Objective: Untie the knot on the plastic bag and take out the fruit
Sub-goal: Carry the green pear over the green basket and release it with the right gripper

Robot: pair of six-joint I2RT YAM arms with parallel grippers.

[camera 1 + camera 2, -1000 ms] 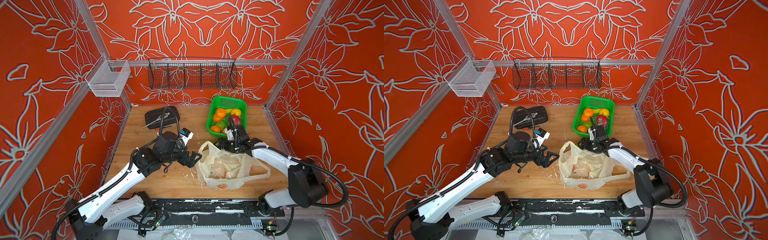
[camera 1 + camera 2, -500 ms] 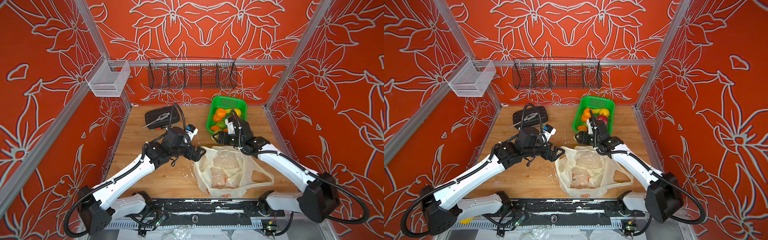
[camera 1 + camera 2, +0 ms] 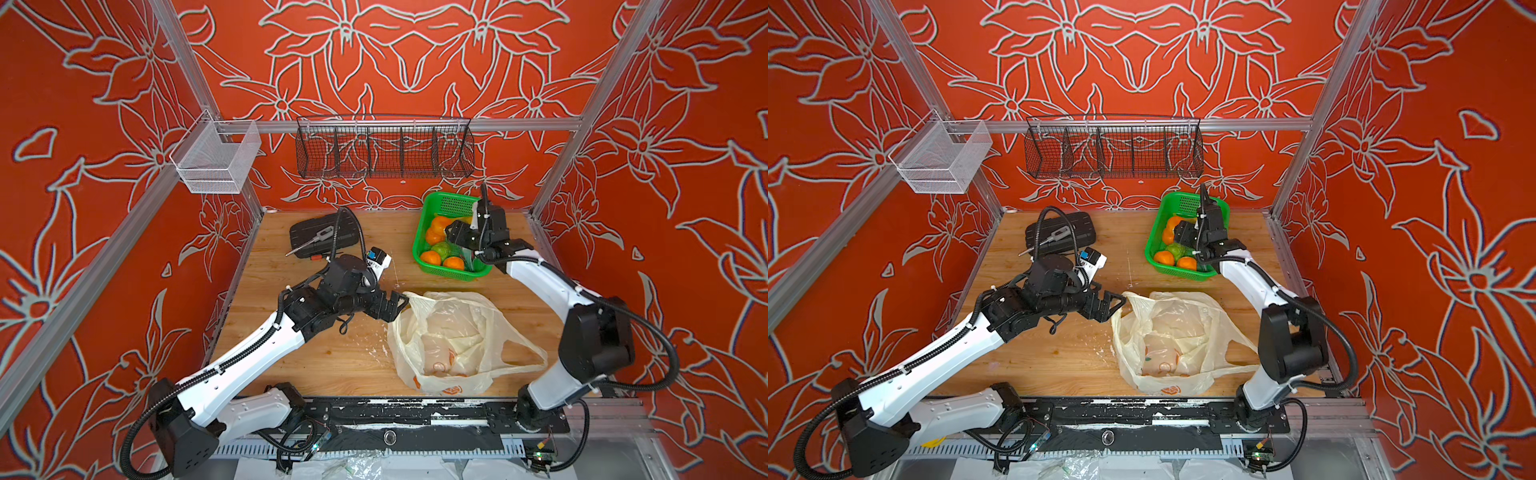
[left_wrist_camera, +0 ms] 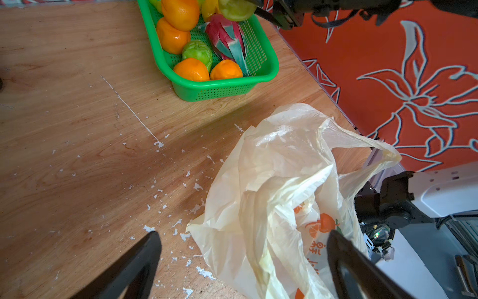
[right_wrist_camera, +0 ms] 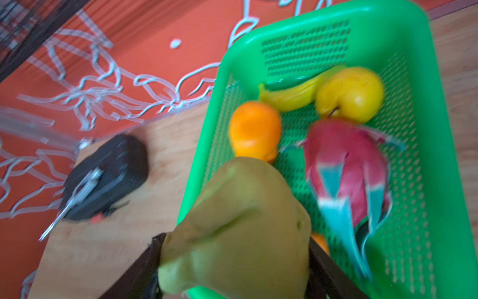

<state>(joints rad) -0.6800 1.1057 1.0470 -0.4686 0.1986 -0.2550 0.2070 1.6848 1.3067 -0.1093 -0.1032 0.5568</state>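
Green, waxy and pear-shaped, the fruit (image 5: 238,207) is clamped between the right claw's (image 5: 236,259) jaws. It is probably light, rigid and slick, so the broad belly looks like the safest hold. Just beneath is the green basket (image 5: 336,15), holding an orange (image 5: 254,126) and a dragon fruit (image 5: 344,165). Farther off, the left claw (image 4: 244,236) gapes wide over the limp plastic bag (image 4: 284,168), whose handles lie loose with no knot visible. Beyond are the scuffed wooden table (image 4: 77,129) and the red walls (image 3: 665,166) close around it.
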